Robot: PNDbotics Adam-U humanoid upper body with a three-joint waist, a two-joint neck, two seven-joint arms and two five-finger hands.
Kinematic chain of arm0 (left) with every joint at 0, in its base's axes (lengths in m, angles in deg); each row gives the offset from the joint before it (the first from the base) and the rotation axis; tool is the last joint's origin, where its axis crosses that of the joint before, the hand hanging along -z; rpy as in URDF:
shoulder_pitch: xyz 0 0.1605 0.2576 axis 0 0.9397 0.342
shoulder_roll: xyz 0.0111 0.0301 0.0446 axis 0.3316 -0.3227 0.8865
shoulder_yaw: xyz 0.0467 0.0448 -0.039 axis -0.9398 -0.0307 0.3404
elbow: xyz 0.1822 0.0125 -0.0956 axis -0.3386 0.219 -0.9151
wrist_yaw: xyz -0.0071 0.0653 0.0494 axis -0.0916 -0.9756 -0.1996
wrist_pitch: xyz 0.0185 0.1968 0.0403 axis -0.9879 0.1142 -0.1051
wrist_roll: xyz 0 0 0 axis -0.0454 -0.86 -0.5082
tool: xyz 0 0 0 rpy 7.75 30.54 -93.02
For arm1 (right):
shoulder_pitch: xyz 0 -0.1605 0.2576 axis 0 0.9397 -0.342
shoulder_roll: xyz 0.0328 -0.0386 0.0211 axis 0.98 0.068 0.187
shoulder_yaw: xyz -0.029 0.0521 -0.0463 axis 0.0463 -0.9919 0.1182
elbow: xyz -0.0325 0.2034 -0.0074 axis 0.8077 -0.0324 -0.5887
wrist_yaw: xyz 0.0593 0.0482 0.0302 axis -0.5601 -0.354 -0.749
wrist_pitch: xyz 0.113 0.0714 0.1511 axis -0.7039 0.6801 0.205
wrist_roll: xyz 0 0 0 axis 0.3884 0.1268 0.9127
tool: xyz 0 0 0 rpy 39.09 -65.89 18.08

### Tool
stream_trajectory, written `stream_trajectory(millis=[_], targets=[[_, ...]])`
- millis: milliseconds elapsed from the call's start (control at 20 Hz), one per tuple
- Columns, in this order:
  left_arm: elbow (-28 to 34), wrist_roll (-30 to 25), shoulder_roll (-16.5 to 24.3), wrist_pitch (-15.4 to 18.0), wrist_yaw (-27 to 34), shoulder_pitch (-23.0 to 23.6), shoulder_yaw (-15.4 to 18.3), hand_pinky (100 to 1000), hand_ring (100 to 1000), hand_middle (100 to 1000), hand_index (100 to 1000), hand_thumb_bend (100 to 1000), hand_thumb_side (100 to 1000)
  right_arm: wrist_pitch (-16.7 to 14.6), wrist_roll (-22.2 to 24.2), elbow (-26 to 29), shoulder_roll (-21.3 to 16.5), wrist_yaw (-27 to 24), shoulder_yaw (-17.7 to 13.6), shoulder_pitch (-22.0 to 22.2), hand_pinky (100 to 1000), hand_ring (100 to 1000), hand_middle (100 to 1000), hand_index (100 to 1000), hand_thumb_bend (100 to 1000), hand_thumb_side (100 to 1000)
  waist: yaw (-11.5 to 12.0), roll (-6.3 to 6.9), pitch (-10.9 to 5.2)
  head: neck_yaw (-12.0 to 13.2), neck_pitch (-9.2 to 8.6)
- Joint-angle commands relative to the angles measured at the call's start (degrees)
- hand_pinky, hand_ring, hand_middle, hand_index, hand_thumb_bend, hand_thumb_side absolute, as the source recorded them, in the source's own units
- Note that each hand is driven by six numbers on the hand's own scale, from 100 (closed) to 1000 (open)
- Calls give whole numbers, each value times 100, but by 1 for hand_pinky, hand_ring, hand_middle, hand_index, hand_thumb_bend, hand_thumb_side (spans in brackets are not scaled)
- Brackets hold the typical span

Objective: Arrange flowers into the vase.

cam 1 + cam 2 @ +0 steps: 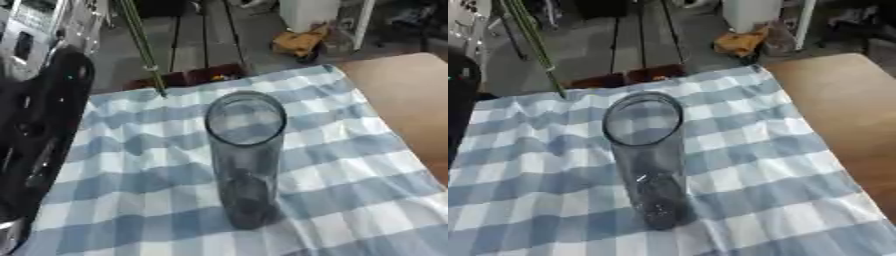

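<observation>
Glass vase [246, 160] stands mid-frame on your checked cloth [350, 165]; left arm's [39, 135] hand is cut off, grip untellable.

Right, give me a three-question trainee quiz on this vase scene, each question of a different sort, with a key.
1. True or false: the glass vase already holds a flower.
2. Multiple choice: the vase stands on A) bare wood, B) a blue and white checked cloth, C) a metal tray.
3. Short answer: where does the green stem show, and does it touch the vase?

Key
1. False; the vase is upright and empty.
2. B; the cloth covers most of the wooden table, whose bare top shows at the right.
3. At the upper left, slanting down to the cloth's far edge, apart from the vase. No hand's fingers can be made out.
</observation>
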Motion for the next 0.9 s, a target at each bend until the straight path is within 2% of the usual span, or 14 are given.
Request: stream_trajectory(millis=[50,900], targets=[[-14,165,-51,-35,169,-211,86,100,100,100,100,100,769,49,-18,89,-33,-88,14,-58,815,800,528,813,100,738,-3,-35,-143,-65,76],[-200,448,-482,-115,488,-507,84,100,100,100,100,100,762,195,-104,89,31,-180,77,-92,814,800,535,813,100,731,-60,-28,-346,-209,75]])
